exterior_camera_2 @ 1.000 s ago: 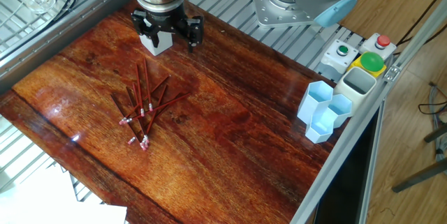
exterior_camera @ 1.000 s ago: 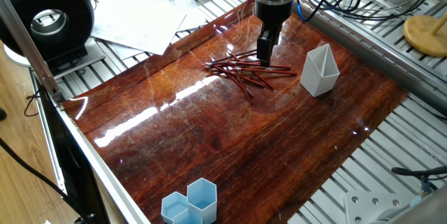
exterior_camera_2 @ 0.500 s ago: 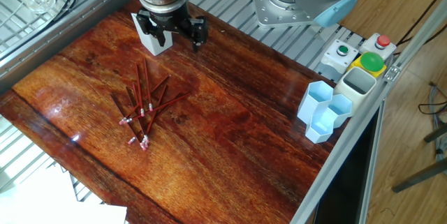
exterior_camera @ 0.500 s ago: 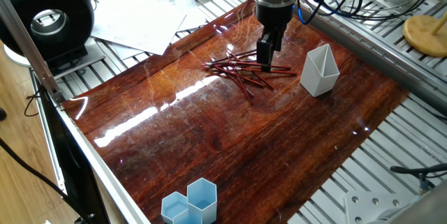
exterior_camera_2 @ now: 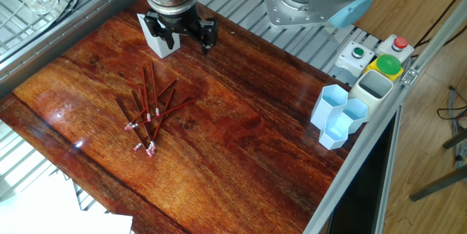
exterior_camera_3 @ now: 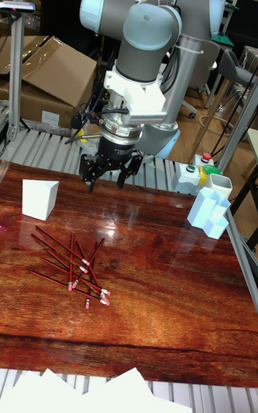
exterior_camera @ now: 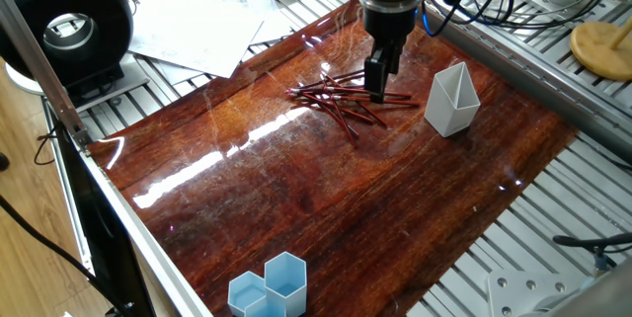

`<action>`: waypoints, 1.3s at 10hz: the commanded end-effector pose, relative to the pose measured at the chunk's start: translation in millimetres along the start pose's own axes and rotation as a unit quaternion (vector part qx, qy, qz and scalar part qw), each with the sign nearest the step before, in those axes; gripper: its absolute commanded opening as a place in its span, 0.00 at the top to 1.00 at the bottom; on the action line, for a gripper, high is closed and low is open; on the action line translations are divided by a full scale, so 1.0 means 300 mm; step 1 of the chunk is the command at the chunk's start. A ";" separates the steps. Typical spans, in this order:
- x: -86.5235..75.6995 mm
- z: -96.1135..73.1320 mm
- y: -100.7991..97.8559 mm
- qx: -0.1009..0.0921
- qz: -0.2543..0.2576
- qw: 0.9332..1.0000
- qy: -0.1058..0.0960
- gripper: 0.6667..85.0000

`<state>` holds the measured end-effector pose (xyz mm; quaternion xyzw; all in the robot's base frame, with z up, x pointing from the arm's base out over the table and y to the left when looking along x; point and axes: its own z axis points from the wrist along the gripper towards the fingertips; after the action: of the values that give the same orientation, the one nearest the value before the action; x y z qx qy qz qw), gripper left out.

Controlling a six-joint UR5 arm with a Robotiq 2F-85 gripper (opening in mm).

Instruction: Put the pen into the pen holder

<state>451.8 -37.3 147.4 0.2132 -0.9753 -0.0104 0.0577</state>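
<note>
Fingers (exterior_camera_3: 90,171) spread wide on the black two-finger gripper (exterior_camera_3: 105,178), holding nothing, raised above the glossy dark wooden tabletop (exterior_camera_2: 241,132). Beside it, small white angular plastic pen holder (exterior_camera_3: 39,198), upright. Nearby, heap of thin red pens (exterior_camera_3: 72,267), crisscrossed flat on the wood. Far edge: light blue hexagonal cups (exterior_camera_2: 337,116).

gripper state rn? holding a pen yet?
Gripper: open, holding nothing, hanging above the table. The pens all lie in their pile.
</note>
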 end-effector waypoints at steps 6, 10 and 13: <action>-0.012 0.003 0.025 -0.012 0.004 1.000 -0.009 0.17; -0.111 -0.021 0.033 -0.015 -0.038 0.997 -0.059 0.24; -0.045 -0.015 -0.015 0.012 -0.065 0.998 -0.020 0.21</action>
<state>469.0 -27.1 148.1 0.2585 -0.9655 -0.0200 0.0247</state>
